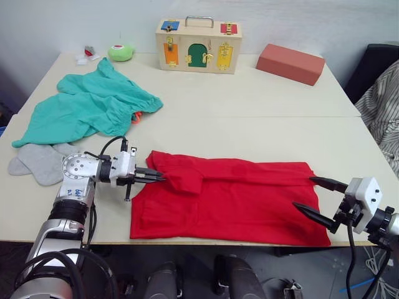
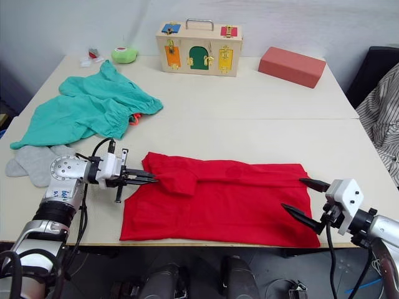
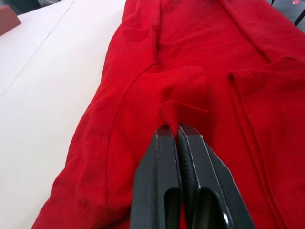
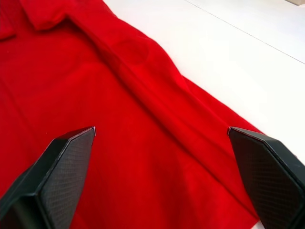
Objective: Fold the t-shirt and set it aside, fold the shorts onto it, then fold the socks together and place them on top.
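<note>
Table (image 1: 262, 124): pale top carrying every item below.
T-shirt (image 1: 230, 199): red, lying partly folded along the table's near edge, a sleeve doubled over at its left end.
Shorts (image 1: 87, 106): teal, crumpled, well beyond the t-shirt's left end, orange cord at the waistband.
Wooden case (image 1: 198, 45): latches and coloured doors, far behind the t-shirt at the table's back edge.
Red block (image 1: 290, 63): beside the case, behind the t-shirt's right end.
Socks (image 1: 42, 161): grey, left of the t-shirt, touching the shorts' near hem.
Left gripper (image 1: 159, 177): fingers pinched on a fold at the t-shirt's left end.
Right gripper (image 1: 315, 196): fingers spread wide at the t-shirt's right end, holding nothing.
Green toy (image 1: 121, 52): left of the case, far behind the t-shirt.
</note>
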You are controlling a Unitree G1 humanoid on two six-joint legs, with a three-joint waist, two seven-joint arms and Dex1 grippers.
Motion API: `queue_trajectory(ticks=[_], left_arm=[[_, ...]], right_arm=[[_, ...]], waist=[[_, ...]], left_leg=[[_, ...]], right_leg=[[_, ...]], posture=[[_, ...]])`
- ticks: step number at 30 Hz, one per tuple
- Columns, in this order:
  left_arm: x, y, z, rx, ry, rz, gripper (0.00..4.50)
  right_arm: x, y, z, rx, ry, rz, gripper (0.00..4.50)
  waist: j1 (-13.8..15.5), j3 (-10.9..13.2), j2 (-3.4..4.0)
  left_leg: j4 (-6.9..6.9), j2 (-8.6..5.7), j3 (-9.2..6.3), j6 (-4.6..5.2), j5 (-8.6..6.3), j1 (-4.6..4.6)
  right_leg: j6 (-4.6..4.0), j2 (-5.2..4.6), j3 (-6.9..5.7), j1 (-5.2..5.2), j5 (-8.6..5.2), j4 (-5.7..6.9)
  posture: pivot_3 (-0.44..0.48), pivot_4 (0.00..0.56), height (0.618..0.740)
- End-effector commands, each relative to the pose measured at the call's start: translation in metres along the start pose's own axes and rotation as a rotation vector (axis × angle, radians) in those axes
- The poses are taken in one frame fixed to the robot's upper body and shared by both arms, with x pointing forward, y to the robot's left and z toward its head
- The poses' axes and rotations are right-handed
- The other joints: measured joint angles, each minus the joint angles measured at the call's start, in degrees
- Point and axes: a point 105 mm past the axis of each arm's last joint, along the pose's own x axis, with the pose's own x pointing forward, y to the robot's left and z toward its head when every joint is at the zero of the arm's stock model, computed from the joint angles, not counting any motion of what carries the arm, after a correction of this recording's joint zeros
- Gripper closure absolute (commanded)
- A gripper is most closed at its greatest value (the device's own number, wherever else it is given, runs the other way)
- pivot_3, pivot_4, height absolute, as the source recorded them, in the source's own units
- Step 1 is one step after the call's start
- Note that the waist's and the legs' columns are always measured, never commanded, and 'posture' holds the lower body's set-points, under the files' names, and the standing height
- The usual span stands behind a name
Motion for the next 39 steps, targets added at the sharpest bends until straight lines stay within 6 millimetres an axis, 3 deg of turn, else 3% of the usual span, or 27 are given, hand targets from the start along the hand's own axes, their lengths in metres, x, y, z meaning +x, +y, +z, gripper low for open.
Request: queue_trajectory(ticks=[1,6,9,13,17,21,24,27,28,31,36,39], left_arm=[[-0.003,-0.008,0.003,0.0,0.004,-0.088,4.49],[-0.003,-0.016,0.0,-0.065,0.015,-0.111,4.49],[-0.009,-0.013,-0.002,-0.083,0.039,-0.058,3.81],[-0.023,-0.013,-0.002,-0.113,0.062,-0.029,2.54],[-0.041,-0.01,0.007,-0.212,0.062,0.007,1.26],[-0.039,0.013,0.048,-0.44,-0.164,0.123,0.0],[-0.018,0.018,0.066,-0.481,-0.264,0.147,0.0],[0.018,0.021,0.063,-0.453,-0.255,0.229,0.0],[0.028,0.018,0.061,-0.443,-0.25,0.228,0.0],[0.06,0.019,0.037,-0.32,-0.101,0.307,0.61],[0.088,0.025,0.029,-0.282,-0.098,0.391,2.24],[0.094,0.024,0.02,-0.285,-0.081,0.432,3.28]], right_arm=[[0.001,-0.001,0.003,-0.014,-0.022,-0.004,0.0],[0.001,0.0,0.001,-0.009,-0.012,0.005,0.0],[0.001,0.001,0.0,0.004,-0.004,0.017,0.0],[0.002,0.006,0.005,0.033,-0.019,0.056,0.0],[0.003,0.011,0.025,0.096,-0.077,0.112,0.96],[0.024,0.015,0.05,0.106,-0.173,0.109,2.37],[0.054,0.025,0.055,0.059,-0.182,0.086,3.41],[0.097,0.039,0.062,0.004,-0.202,0.048,4.48],[0.108,0.04,0.062,-0.002,-0.207,0.023,4.48],[0.142,0.051,0.062,-0.031,-0.208,0.011,4.5],[0.172,0.057,0.053,-0.071,-0.172,-0.019,4.5],[0.181,0.062,0.043,-0.087,-0.151,-0.018,4.5]], waist=[[0.0,0.0,0.0],[-0.1,0.0,0.0],[-0.1,0.0,0.0],[-0.1,0.0,0.0],[-0.1,0.0,0.0],[-0.1,0.0,0.0],[0.0,0.0,0.01],[0.0,0.0,0.01],[0.0,0.0,0.01],[-0.2,0.0,0.01],[-0.1,0.0,0.02],[-0.1,0.0,0.02]], left_leg=[[0.0,0.0,0.0,0.0,0.0,0.0],[0.0,0.01,-0.01,-0.01,-0.01,0.0],[-0.01,0.02,-0.04,-0.02,0.0,0.0],[-0.01,0.02,-0.06,-0.02,-0.01,0.0],[-0.01,0.04,-0.09,-0.01,-0.01,0.0],[-0.01,0.06,-0.13,-0.01,-0.02,-0.02],[-0.01,0.06,-0.3,-0.04,-0.04,0.02],[-0.03,0.03,-0.45,-0.11,-0.06,0.11],[-0.03,0.0,-0.45,-0.12,-0.05,0.08],[-0.02,0.0,-0.35,-0.19,-0.03,0.06],[-0.03,0.03,-0.34,-0.2,-0.01,0.03],[-0.03,0.02,-0.34,-0.17,-0.02,0.03]], right_leg=[[0.0,0.0,0.0,0.0,0.0,0.0],[0.0,0.01,0.01,0.0,0.0,-0.01],[-0.01,0.02,-0.01,0.01,0.0,-0.01],[-0.01,0.0,-0.01,0.02,-0.01,-0.02],[-0.03,-0.01,-0.01,0.02,-0.02,-0.02],[-0.04,-0.02,-0.02,0.03,-0.02,-0.01],[-0.04,-0.04,-0.07,0.2,-0.03,-0.07],[-0.04,-0.04,-0.18,0.43,-0.04,-0.21],[-0.04,-0.06,-0.17,0.41,-0.04,-0.2],[-0.04,0.01,-0.16,0.33,-0.04,-0.16],[-0.05,0.04,-0.19,0.31,-0.04,-0.2],[-0.05,0.02,-0.2,0.32,-0.04,-0.23]], posture=[[0.0,0.15,0.74],[0.0,0.15,0.74],[0.0,0.15,0.74],[0.0,0.15,0.74],[0.0,0.15,0.74],[0.0,0.15,0.74],[0.0,0.15,0.74],[0.0,0.15,0.74],[0.0,0.15,0.74],[0.0,0.15,0.74],[0.0,0.15,0.74],[0.0,0.15,0.74]])
